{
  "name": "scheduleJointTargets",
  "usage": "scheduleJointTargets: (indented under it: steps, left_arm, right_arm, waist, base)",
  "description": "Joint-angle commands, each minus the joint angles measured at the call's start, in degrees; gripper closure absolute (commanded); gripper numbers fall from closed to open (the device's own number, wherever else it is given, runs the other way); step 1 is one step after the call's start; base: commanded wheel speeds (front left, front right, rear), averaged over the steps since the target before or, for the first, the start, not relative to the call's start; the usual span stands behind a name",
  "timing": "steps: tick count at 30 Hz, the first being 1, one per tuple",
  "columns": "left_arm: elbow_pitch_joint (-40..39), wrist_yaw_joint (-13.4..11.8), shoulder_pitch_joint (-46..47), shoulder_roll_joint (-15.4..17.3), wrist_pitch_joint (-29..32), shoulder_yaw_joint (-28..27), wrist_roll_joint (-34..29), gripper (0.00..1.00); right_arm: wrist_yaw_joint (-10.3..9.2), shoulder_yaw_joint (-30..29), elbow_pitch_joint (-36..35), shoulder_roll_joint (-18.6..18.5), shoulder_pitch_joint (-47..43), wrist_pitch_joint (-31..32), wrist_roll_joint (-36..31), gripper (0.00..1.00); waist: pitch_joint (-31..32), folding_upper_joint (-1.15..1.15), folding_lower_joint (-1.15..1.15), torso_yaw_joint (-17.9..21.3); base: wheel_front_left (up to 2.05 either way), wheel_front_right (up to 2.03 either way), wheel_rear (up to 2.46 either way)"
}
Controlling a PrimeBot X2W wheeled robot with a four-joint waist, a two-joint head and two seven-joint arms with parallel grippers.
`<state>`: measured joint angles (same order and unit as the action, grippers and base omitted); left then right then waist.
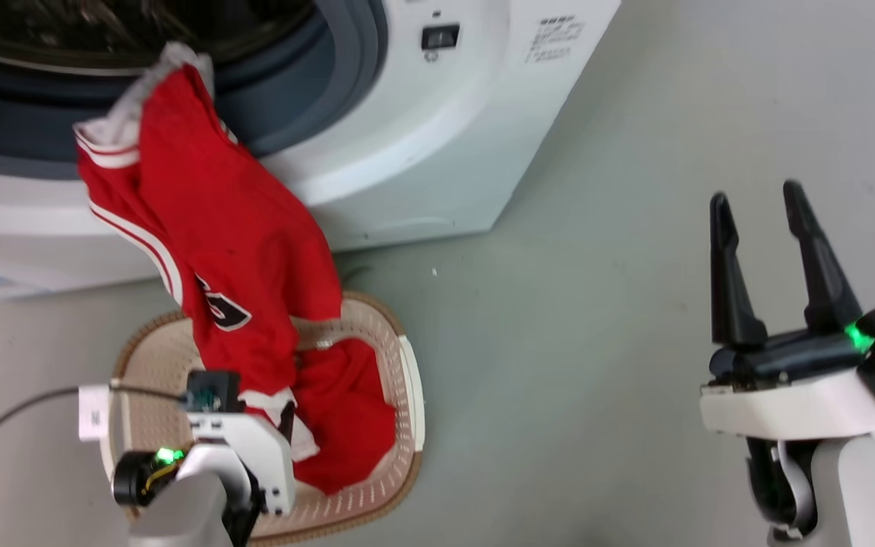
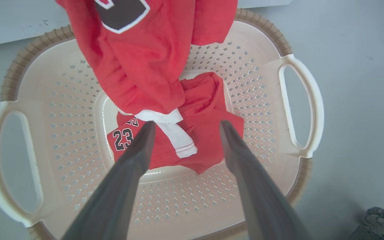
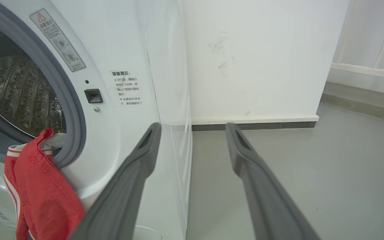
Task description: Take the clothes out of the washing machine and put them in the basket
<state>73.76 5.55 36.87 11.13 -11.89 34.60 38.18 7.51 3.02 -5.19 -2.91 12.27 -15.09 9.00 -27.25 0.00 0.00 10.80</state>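
Clothes (image 1: 232, 251) from washing machine (image 1: 422, 137) into basket (image 1: 412, 387) — left gripper (image 2: 185, 125), right gripper (image 1: 755, 192) spread (empty)

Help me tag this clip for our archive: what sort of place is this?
Likely a laundry corner of a home or test room: a white front-loading washing machine stands on a grey floor by a white wall, with a laundry basket before it and a red jersey hanging from its porthole.
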Motion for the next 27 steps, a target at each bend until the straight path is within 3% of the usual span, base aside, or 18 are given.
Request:
scheduleJointTargets:
  steps: [1,5,11,17,27]
  left_arm:
    - [-0.13,0.11,-1.67,-0.17,-1.46,0.23,-0.40,0.00]
    - [-2.65,-0.68,-4.53,-0.24,-3.24,-0.80,-0.59,0.00]
    - [-17.95,-4.96,-11.42,1.78,-3.28,-6.63,-4.98,0.00]
    - [-30.72,-7.67,-18.68,1.52,-3.30,-13.52,-12.01,0.00]
    - [-46.17,-8.38,-26.33,-1.33,-3.31,-22.17,-23.51,0.00]
  right_arm:
    - [-0.04,-0.03,0.43,0.07,-1.44,-0.11,-0.18,0.00]
    - [-0.04,-0.48,1.06,0.06,-3.90,-0.11,-0.63,0.00]
    - [-0.04,-1.71,1.68,0.07,-7.06,-0.11,-1.30,0.00]
    - [-0.04,-2.25,2.34,0.07,-9.40,-0.11,-1.21,0.00]
    - [-0.04,-2.53,2.69,0.07,-10.41,-0.11,-0.58,0.00]
  waist:
    - [4.29,0.00,0.00,-0.52]
    - [8.12,0.00,0.00,-1.28]
    - [12.34,0.00,0.00,-3.17]
    - [15.44,0.00,0.00,-4.34]
    - [17.34,0.00,0.00,-5.02]
  base:
    - [0.00,0.00,0.00]
    - [0.00,0.00,0.00]
    - [0.00,0.00,0.00]
    - [0.00,0.00,0.00]
    - [0.00,0.00,0.00]
